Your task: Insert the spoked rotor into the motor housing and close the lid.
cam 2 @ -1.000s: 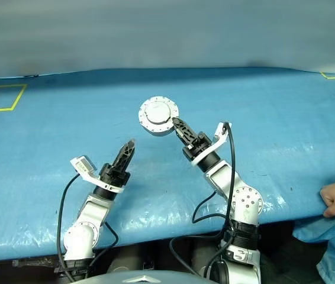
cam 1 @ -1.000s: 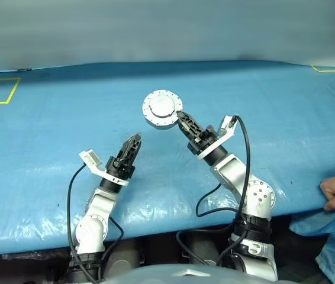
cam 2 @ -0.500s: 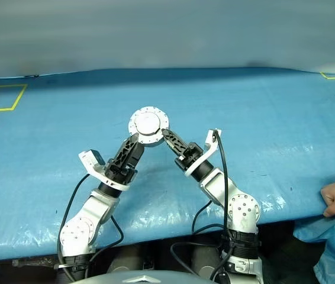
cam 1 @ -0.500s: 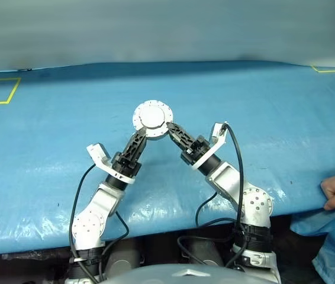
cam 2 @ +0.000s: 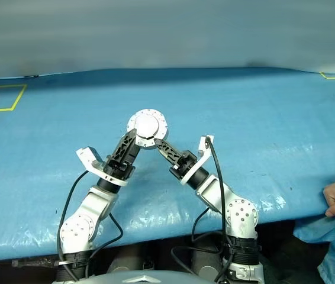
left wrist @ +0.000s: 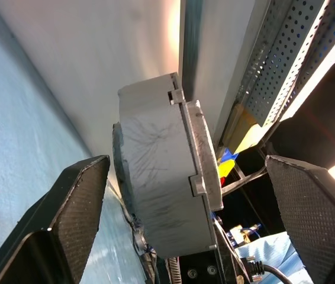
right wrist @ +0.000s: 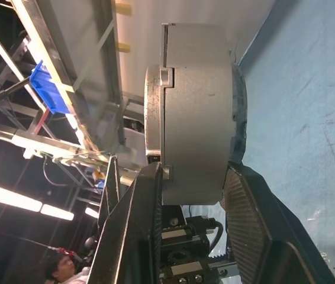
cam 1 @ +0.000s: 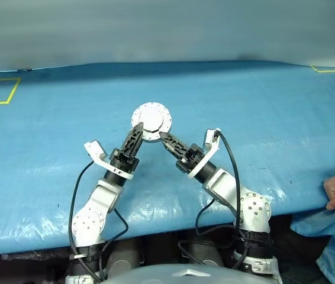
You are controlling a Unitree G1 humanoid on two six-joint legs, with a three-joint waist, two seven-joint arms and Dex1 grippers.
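Right now the right pincer (right wrist: 188,225) grips the housing (cam 1: 151,121) by its edge, one finger (right wrist: 133,236) on the lidded face, the other on the back, holding it up above the blue bench (cam 1: 286,106). The left pincer (left wrist: 191,236) stands wide, its pads (left wrist: 76,207) either side of the housing without touching. The lid (right wrist: 154,106) looks shut. To do a handover well, the left should close squarely across the two flat faces, away from the right's fingers, before the right lets go.
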